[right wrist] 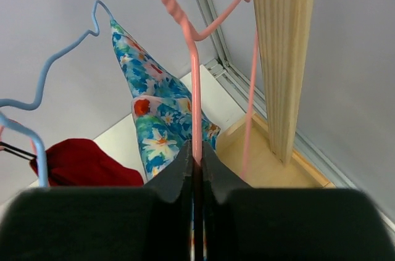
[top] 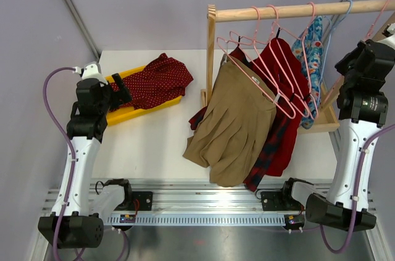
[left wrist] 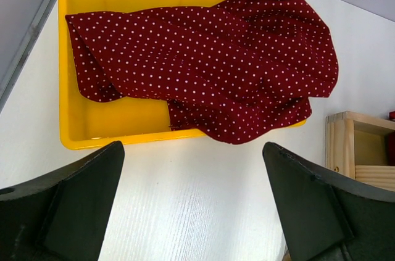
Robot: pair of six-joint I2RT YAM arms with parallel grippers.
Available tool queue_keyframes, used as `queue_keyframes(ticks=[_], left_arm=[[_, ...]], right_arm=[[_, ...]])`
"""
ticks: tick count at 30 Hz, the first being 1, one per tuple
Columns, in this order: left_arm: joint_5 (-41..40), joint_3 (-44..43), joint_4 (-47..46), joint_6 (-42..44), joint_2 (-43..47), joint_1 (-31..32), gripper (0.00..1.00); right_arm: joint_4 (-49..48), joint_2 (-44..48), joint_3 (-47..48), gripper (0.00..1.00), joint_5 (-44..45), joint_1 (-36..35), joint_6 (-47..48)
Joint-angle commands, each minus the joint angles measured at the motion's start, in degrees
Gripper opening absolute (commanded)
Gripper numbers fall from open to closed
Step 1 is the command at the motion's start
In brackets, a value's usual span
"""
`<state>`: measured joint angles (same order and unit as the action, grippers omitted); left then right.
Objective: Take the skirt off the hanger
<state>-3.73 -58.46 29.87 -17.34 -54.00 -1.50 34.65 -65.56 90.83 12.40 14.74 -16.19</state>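
**Right arm on hanger wire, floral skirt on the rail**

Grey walls, white table [top: 154,131], and a wooden rack [top: 296,9] at the far right with several garments on wire hangers. The floral skirt [right wrist: 157,125] hangs at the right end of the rail, just behind the right gripper [right wrist: 196,153]. That gripper's fingers are pressed together on the pink hanger [right wrist: 195,100], pinching the wire just below its twisted neck. We can't tell whether the floral cloth sits on this pink wire or on the blue hanger [right wrist: 43,88] beside it. A tan skirt [top: 237,119] hangs further left on the same rail, so we judge the target only from where the arm is.

The left gripper [left wrist: 192,150] hangs over the table with its fingers spread wide and holds nothing. The yellow tray [left wrist: 62,57] beyond it has a red polka-dot garment [left wrist: 210,70] lying in it.

We judge the skirt to be light, limp and thin, so it will likely bunch and slip in a grip. The best hold looks like the waistband up by the wire, not the hem. The hanger is stiff but will probably swing on the rail, so we'd steady it
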Motion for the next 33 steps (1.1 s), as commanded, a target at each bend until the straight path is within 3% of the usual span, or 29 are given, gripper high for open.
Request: queue_keyframes(ticks=[1,3,5,6,12,17,24,33], left_arm=[[0.74,0.45,-2.27,1.08,0.39,0.53,0.99],[0.48,0.62,-2.27,1.17,0.21,0.62,0.99],[0.04,0.71,-2.18,1.35,0.30,0.79,0.99],[-0.14,0.71,-2.27,1.43,0.30,0.79,0.99],[-0.75,0.89,-1.83,1.52,0.82,0.97,0.99],[-1.11,0.89,-1.83,1.70,1.17,0.88,0.99],[-1.63,0.89,-1.74,1.79,1.61,0.97,0.99],[-1.63,0.98,-1.74,1.79,1.97,0.97,0.99]], right_arm=[[2.43,2.71,-0.83,0.16,0.86,0.37,-2.01],[3.40,3.77,0.05,0.62,3.06,0.37,-1.57],[4.54,4.91,1.19,0.95,5.60,0.37,-1.22],[5.07,5.18,2.85,0.98,6.48,0.37,-1.22],[8.58,6.41,12.08,0.98,2.03,0.37,-2.36],[12.71,3.60,19.64,0.96,-11.77,0.29,-4.11],[13.16,-2.10,21.06,0.89,-28.74,0.37,-6.23],[10.26,-3.26,13.42,0.83,-28.40,0.37,-5.52]])
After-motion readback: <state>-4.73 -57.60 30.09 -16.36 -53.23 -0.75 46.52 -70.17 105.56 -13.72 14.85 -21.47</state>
